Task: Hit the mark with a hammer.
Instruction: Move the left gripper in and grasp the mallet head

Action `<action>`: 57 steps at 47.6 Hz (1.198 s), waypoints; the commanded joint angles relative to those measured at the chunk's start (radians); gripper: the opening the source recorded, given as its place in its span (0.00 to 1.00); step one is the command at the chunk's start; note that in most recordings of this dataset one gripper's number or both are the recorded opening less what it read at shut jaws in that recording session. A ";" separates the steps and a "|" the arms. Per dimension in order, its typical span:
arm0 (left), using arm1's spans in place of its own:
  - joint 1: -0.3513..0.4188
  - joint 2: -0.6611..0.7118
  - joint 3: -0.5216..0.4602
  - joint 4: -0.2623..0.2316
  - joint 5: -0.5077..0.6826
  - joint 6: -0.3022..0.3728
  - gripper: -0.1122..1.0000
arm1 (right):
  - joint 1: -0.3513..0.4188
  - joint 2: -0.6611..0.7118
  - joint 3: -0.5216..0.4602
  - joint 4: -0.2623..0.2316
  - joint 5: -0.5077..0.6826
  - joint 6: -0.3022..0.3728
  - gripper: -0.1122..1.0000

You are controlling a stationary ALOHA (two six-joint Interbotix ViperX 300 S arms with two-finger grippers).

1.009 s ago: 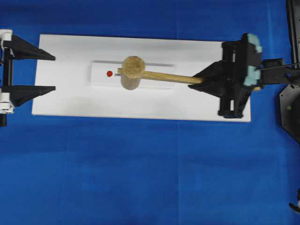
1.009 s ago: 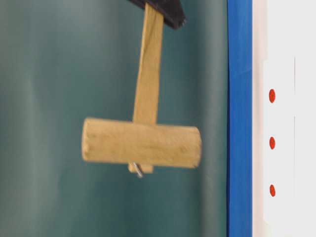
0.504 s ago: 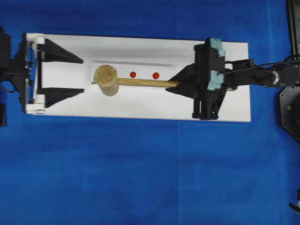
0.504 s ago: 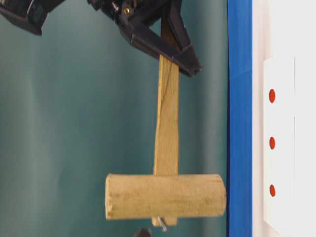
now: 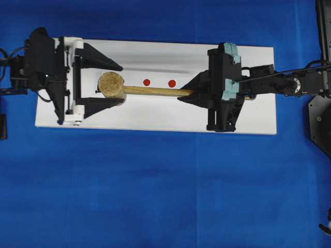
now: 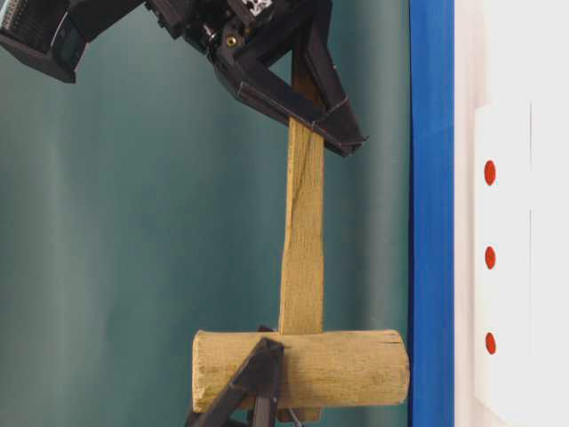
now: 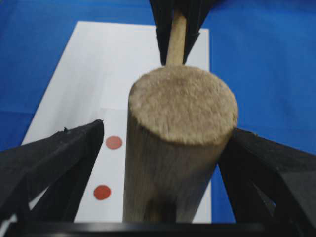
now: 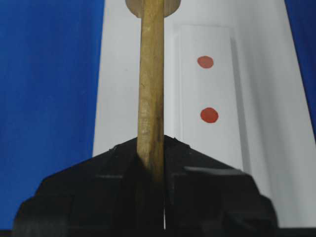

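Left gripper (image 5: 106, 85): jaws spread wide, one finger on either side of the mallet head, gripping nothing; whether a finger brushes the head I cannot tell.

Hammer head (image 5: 111, 85): thick wooden cylinder, carried in the air above the left end of the white strip (image 5: 158, 88). In the left wrist view it fills the gap between the two open fingers. In the table-level view it hangs clear of the board, with the face towards the board not yet touching it.

Marks (image 5: 147, 82): two red dots show on the strip in the overhead view, beside the handle; the table-level view shows three in a row. The third appears to sit under the head.

Handle (image 5: 155, 91): runs level from the head towards the right, over the white board (image 5: 155, 121).

Right gripper (image 5: 186, 93): jaws clamped tight on the far end of the handle, carrying the whole hammer (image 6: 300, 356).

Done so far: hammer picked up and lined over the strip of marks.

Left to do: the strike itself; no contact with any mark is visible. As I judge it, the head must come down on a dot, and the open left fingers around the head may need to clear first.
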 commanded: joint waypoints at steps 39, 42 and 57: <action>-0.005 0.011 -0.037 0.000 0.014 0.002 0.51 | 0.003 -0.009 -0.035 -0.003 -0.011 0.000 0.12; -0.005 0.009 -0.037 0.002 0.018 -0.005 0.51 | 0.003 -0.009 -0.035 -0.005 -0.011 0.002 0.12; -0.005 -0.006 -0.041 -0.005 0.037 -0.120 0.51 | 0.006 -0.011 -0.034 -0.008 -0.055 -0.003 0.78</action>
